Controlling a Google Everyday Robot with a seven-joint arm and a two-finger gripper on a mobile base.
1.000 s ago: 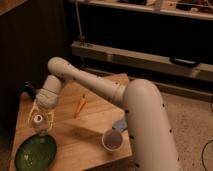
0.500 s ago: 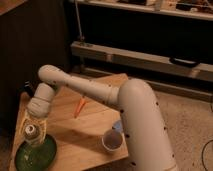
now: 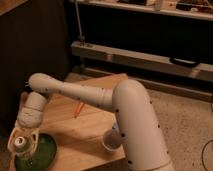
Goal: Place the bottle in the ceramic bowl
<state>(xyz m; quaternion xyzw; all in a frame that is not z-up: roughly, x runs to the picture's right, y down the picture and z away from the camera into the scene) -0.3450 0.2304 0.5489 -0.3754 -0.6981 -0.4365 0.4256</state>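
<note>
My gripper (image 3: 22, 142) hangs at the lower left of the camera view, right over the near-left part of the ceramic bowl (image 3: 42, 152), a glossy green shallow dish. Between its fingers stands the bottle (image 3: 20, 143), pale with a light cap, upright above the bowl's left rim. Whether the bottle touches the bowl cannot be told. My white arm sweeps from the lower right across the wooden table (image 3: 90, 135) to the gripper.
An orange stick (image 3: 78, 108) lies on the table's middle. A small white cup (image 3: 111, 141) stands near the front edge beside my arm. The table's left and front edges are close to the bowl. A dark shelf unit stands behind.
The gripper with the bottle has moved further left and toward the front, from beside the bowl to over its left part.
</note>
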